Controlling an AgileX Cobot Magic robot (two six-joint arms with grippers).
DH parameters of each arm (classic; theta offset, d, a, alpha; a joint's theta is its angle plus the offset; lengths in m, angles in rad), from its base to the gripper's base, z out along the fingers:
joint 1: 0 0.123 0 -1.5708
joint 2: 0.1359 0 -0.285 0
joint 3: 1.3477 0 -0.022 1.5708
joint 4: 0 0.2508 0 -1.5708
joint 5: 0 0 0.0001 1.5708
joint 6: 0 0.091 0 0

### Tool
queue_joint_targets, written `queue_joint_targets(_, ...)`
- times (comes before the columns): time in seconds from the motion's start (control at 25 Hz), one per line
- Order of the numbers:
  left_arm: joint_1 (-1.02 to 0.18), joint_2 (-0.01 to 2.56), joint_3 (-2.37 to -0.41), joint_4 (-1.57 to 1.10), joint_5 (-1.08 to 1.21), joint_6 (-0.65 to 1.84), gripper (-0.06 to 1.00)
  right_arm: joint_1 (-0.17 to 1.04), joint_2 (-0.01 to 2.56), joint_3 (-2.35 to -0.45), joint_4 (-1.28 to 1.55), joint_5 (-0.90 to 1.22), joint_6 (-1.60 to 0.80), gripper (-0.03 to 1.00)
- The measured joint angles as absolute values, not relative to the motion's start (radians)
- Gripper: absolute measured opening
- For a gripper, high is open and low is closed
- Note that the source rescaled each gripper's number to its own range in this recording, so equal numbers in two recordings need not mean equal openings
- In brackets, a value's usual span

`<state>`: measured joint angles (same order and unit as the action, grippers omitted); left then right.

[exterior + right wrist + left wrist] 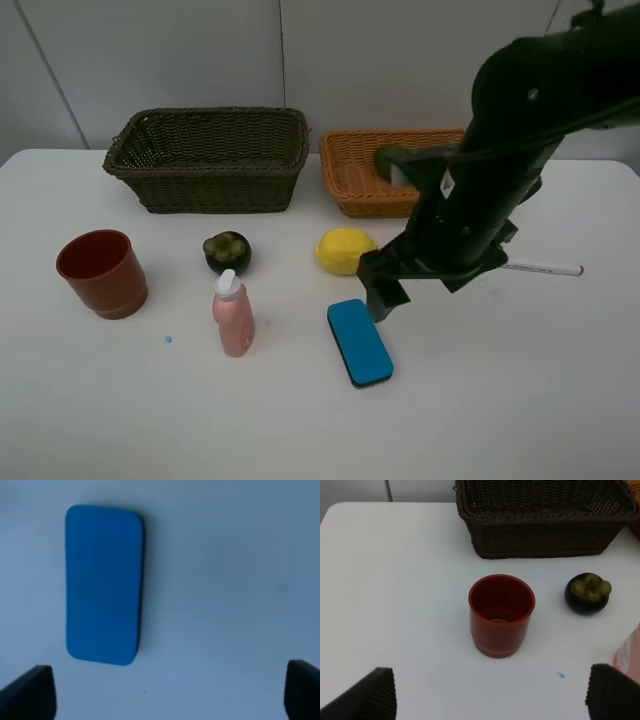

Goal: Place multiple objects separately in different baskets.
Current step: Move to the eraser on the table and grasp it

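The red cup (100, 272) (501, 614) stands upright at the left, with the dark mangosteen (227, 250) (587, 593), pink bottle (232, 315) (629, 655), yellow lemon (345, 250) and blue eraser (360, 342) (104, 584) spread across the table. A white marker (545, 268) lies to the right. Behind stand the dark basket (205, 158) (545, 525) and the orange basket (350, 175), where a green round thing (386, 157) shows beside the arm. My right gripper (383, 292) (167, 695) hangs open just above the eraser. My left gripper (492, 700) is open, short of the cup.
The right arm's black body crosses over the orange basket's right part and hides it. A tiny blue speck (168, 339) (561, 675) lies on the white table between cup and bottle. A pale wall stands behind the baskets.
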<state>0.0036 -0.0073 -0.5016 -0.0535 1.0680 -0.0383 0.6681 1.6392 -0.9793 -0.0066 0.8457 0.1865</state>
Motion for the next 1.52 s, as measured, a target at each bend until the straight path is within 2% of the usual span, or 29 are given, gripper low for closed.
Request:
queue_joint_targets(0.16, 0.004, -0.007, -0.502, -0.054, 1.068, -0.038, 0.98, 0.750, 1.639, -0.926, 0.016, 0.723, 0.193, 1.00)
queue_joint_targets(0.36, 0.004, -0.007, -0.502, -0.054, 1.068, -0.038, 0.98, 0.759, 1.699, -0.910, 0.049, 0.634, 0.210, 1.00)
queue_joint_targets(0.72, 0.004, -0.007, -0.502, -0.054, 1.068, -0.038, 0.98, 0.759, 1.862, -0.910, 0.099, 0.580, 0.214, 1.00)
queue_joint_targets(1.52, 0.004, -0.007, -0.502, -0.054, 1.068, -0.038, 0.98, 0.759, 1.903, -0.910, 0.106, 0.560, 0.215, 1.00)
